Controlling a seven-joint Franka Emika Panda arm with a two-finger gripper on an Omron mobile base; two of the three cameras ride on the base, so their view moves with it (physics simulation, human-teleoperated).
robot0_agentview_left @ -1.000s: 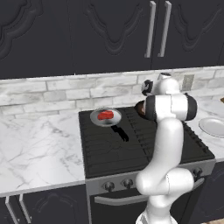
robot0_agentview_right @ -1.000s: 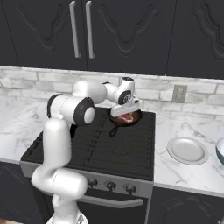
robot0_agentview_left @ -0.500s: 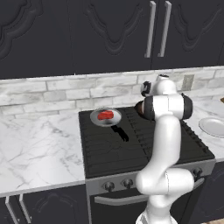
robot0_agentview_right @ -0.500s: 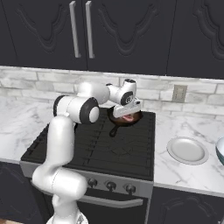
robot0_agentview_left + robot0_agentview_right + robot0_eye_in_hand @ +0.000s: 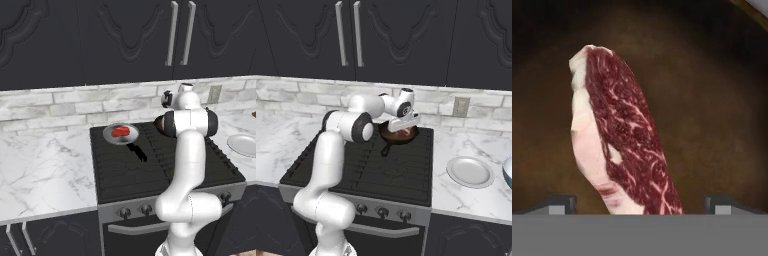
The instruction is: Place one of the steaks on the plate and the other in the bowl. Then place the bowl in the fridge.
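Presently, gripper: jaws spread wide, nothing held, poised close above a steak that lies in a dark brown pan at the stove's back right. Second steak: in a grey pan at the stove's back left. Plate: on the marble counter right of the stove. Bowl: at the frame edge beyond the plate.
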